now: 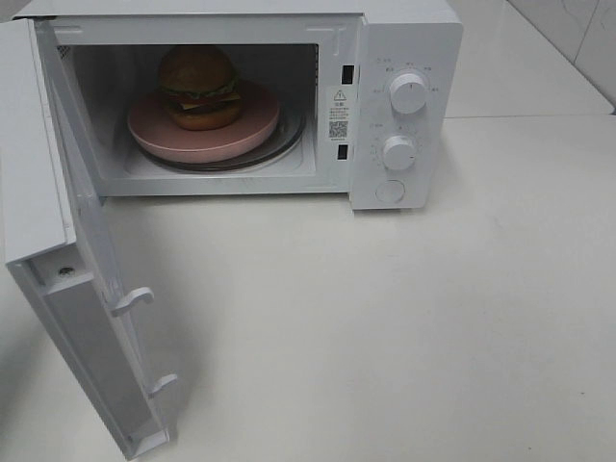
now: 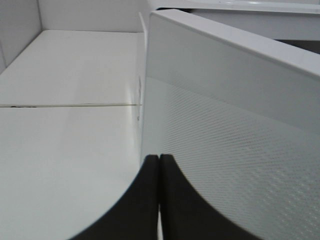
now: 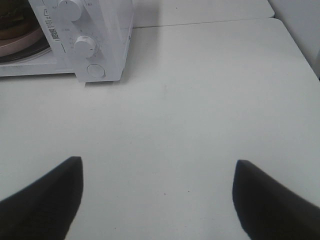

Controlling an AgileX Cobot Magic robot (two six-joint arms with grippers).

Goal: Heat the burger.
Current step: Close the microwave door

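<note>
pink plate (image 1: pixel 197 151) inside open microwave (image 1: pixel 423 43); white table (image 1: pixel 385 327)

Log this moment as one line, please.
burger: on pink plate inside microwave | door: open | left pincer: shut, near door | right pincer: open, empty

Left hand (image 2: pixel 159 159) and right hand (image 3: pixel 157 162), both with matte black, smooth-edged, tapering fingers (image 3: pixel 50 200).

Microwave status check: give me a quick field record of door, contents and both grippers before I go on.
microwave door: wide open, hinged at the left
burger: inside the cavity, sitting on the pink plate
left gripper: shut, holding nothing, close by the door's outer face
right gripper: open, empty, above the bare table
pending: door not yet closed
</note>
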